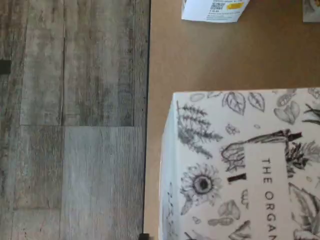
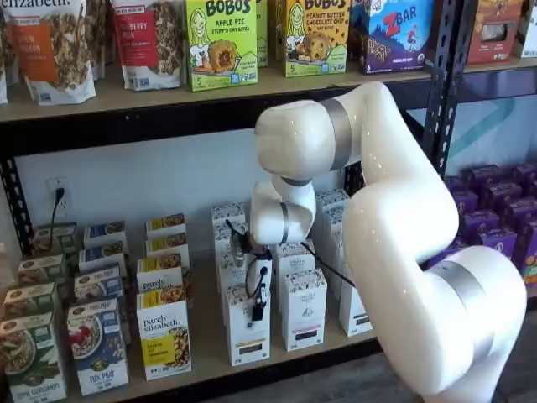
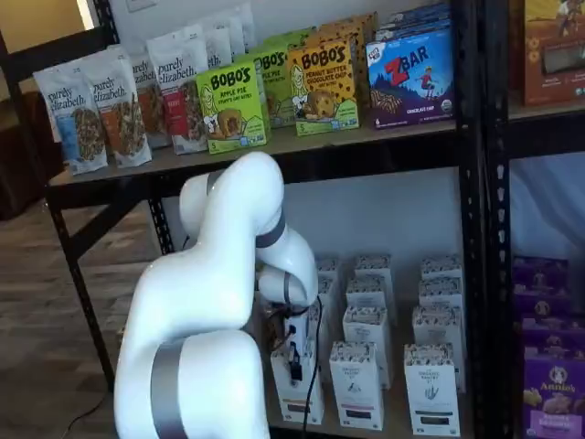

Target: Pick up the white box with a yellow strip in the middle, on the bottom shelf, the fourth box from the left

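You are looking at the gripper point(image 2: 257, 309) lowered right against the front of the white box point(image 2: 247, 332), which stands at the front edge of the bottom shelf point(image 2: 210, 369) with a matching carton point(image 2: 304, 309) just beside it. Its black fingers show side-on over the box, so you cannot tell whether they are spread or already pinching it. The yellow strip is small but can be made out in a shelf view. In the wrist view the box top point(image 1: 245, 165), printed with leaves and flowers, fills one corner and is cut off by the frame. A likely risk: if the fingers close off-centre, the tall narrow box could tip forward off the shelf or knock its neighbour.
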Controlling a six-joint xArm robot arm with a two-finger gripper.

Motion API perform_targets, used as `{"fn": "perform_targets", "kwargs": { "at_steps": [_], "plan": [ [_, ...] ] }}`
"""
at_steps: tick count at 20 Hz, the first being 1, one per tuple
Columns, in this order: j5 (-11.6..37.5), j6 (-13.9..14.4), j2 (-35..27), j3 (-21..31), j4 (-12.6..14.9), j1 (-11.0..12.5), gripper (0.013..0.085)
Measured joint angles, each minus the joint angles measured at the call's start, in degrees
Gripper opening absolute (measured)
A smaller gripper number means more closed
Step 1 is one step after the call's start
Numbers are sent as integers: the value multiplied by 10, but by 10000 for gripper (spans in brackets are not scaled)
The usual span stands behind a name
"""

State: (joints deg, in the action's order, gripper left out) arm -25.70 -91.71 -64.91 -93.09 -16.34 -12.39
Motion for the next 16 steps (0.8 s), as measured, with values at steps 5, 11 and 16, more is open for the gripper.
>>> {"fn": "perform_targets", "kwargs": {
  "at_steps": [5, 11, 16],
  "plan": [
    [-7, 3, -2, -4, 2, -1, 650],
    [-7, 7, -2, -5, 5, -2, 650],
    [-6, 4, -2, -6, 1, -3, 650]
  ]
}}
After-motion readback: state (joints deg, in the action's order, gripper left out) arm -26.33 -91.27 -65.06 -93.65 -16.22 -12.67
